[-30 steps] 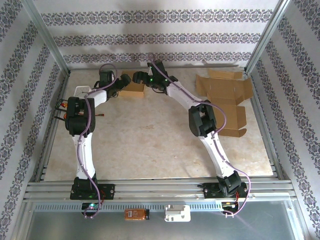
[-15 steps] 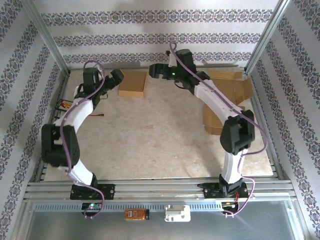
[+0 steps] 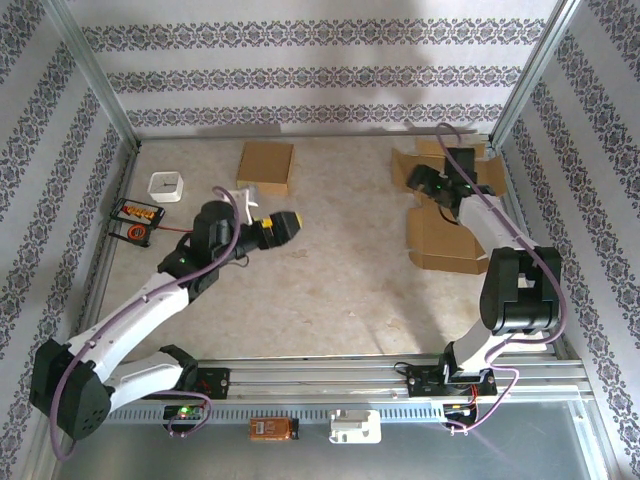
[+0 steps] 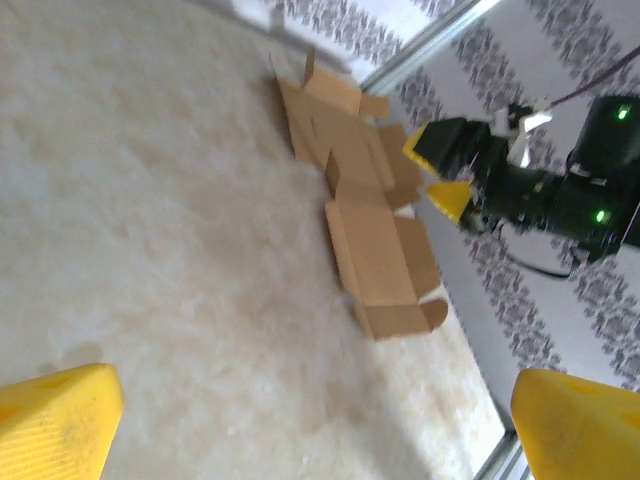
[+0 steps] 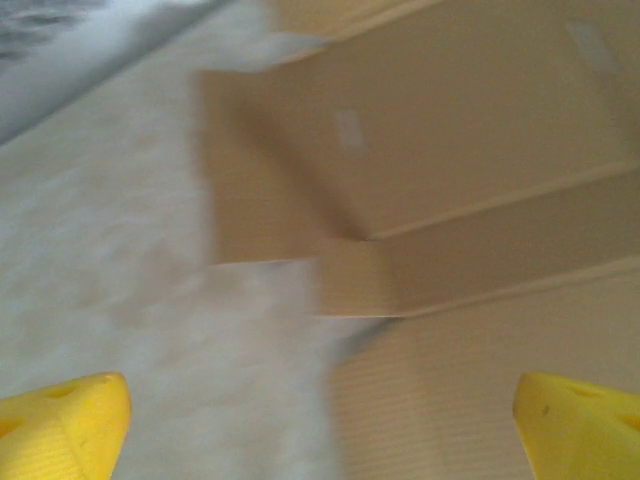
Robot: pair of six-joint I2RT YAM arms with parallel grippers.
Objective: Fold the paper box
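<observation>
The flat paper box [image 3: 445,238] lies unfolded on the right side of the desk [image 3: 330,290]. Well left of it, by the back wall, sits a closed brown box [image 3: 266,165]. Farther left are a small white cup [image 3: 165,187] and a black tray [image 3: 134,220]. My right claw [image 3: 424,180] hangs over the flat box's far flaps, spread wide and gripping nothing. My left claw [image 3: 288,222] points toward the flat box from well to its left, equally wide and empty.

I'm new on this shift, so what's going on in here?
The right gripper is open over the unfolded cardboard, which lies flat on the right of the table. The left gripper, open and empty, hangs above the middle. A closed box sits near the back wall. Nothing is gripped at this moment.
</observation>
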